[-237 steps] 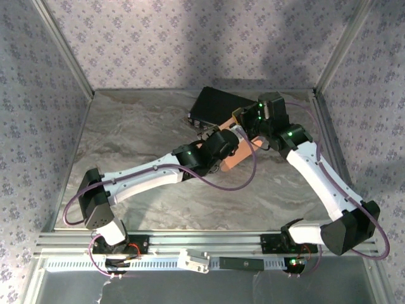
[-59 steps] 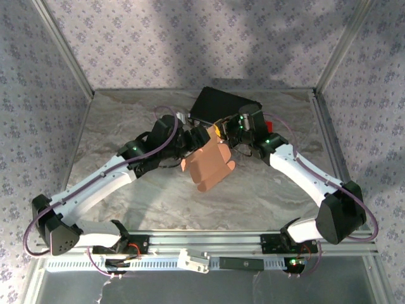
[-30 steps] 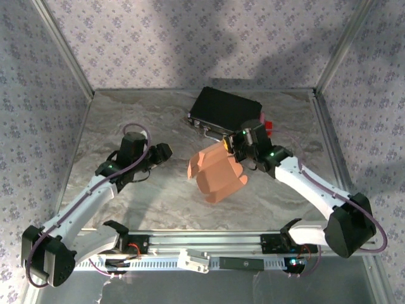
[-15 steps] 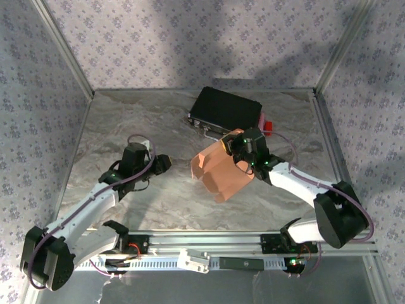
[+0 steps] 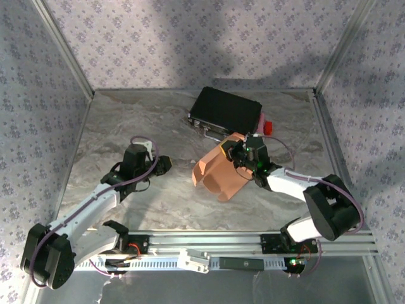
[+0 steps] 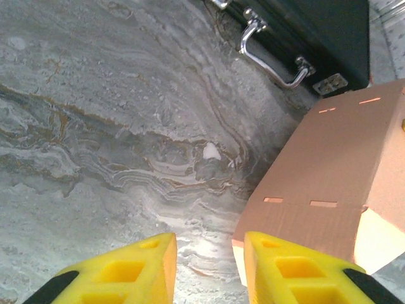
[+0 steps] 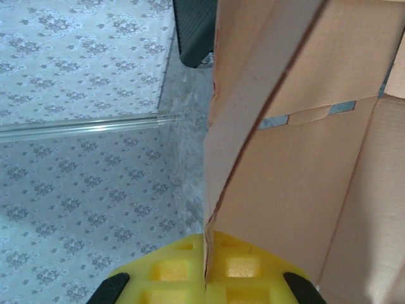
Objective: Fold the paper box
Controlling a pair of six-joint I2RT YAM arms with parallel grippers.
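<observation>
- One tool does all the holding. The right tool (image 7: 205, 253) is pinched tight on a thin edge of the paper box (image 5: 218, 174). The box hangs tilted and half-formed over the middle of the surface (image 5: 126, 126). Whether its low corner touches the marble I cannot tell.
- The left tool (image 6: 209, 244) sits near the box, jaws apart with nothing between them.
- Risk: with all the weight on a single-edge pinch, the thin card could bend, tear at its slots or slip out.
- Risk: a push on a flap from the left, with nothing backing it, could swing the box round instead of creasing it.
- Just behind the box lies the black case (image 5: 228, 111) with its metal handle (image 6: 272, 54), and a red object (image 5: 267, 126) sits beside it. Both crowd any swing toward the far side.
</observation>
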